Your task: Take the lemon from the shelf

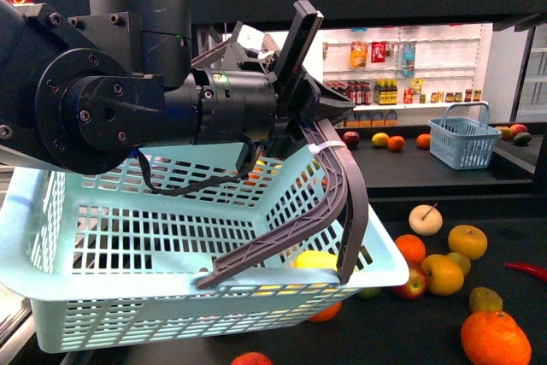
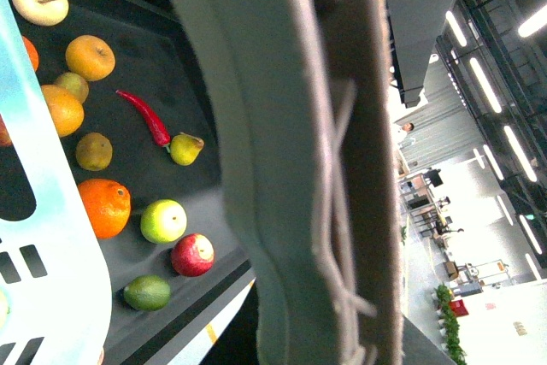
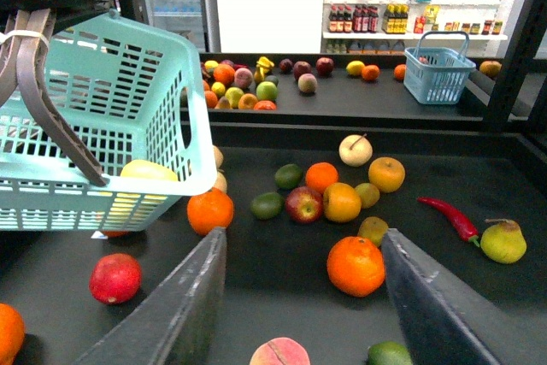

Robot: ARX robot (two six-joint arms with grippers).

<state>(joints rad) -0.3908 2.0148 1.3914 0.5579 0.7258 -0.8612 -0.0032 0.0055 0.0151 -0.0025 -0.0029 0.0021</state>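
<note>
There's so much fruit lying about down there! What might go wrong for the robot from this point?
The lemon shows right at the corner of the basket, partly screened by it, so the open right claw may knock the basket while reaching. A yellowish apple lies nearby and might be grabbed by mistake. Loose round fruit such as the orange near the claw might roll across the shelf if nudged.

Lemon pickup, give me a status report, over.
Left gripper shut on basket handle. Right gripper open, empty, over the shelf. Lemon already inside the light-blue basket. Nothing blocking.
</note>
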